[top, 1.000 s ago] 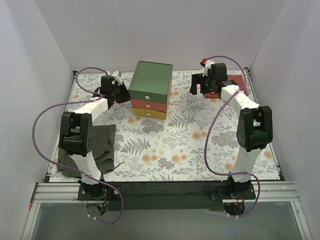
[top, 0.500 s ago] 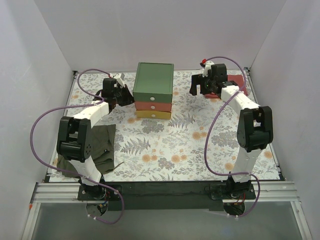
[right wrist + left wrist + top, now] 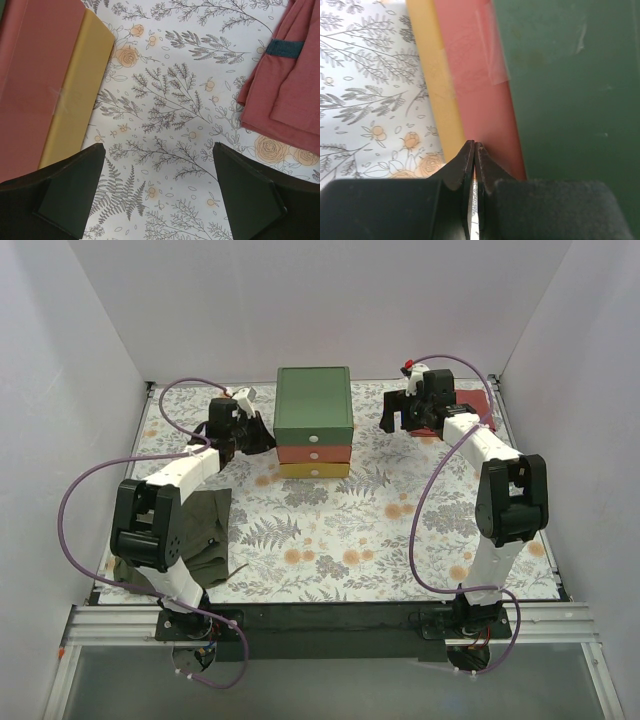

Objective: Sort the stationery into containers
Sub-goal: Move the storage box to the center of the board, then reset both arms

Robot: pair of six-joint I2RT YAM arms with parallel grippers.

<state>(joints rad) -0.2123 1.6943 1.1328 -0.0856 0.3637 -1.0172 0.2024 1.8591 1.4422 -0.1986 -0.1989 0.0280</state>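
Note:
The three stacked drawers, green (image 3: 313,403) on top, red (image 3: 315,453) in the middle and yellow (image 3: 315,470) at the bottom, stand at the back centre with white knobs facing front. My left gripper (image 3: 262,438) is shut and empty, its tips pressed against the stack's left side; the left wrist view shows the tips (image 3: 474,148) against the red drawer (image 3: 480,90), between the yellow (image 3: 435,85) and green (image 3: 570,90) ones. My right gripper (image 3: 400,418) is open and empty, to the right of the stack. No pens, highlighters or grey piece are in view.
A red cloth (image 3: 474,403) lies at the back right; it also shows in the right wrist view (image 3: 285,95). An olive cloth (image 3: 205,525) lies at the front left by the left arm. Purple cables loop beside both arms. White walls enclose the floral table.
The left gripper has pushed against the stack's left side, and the stack has turned and slid right until its front faces the arms. The right arm has not moved.

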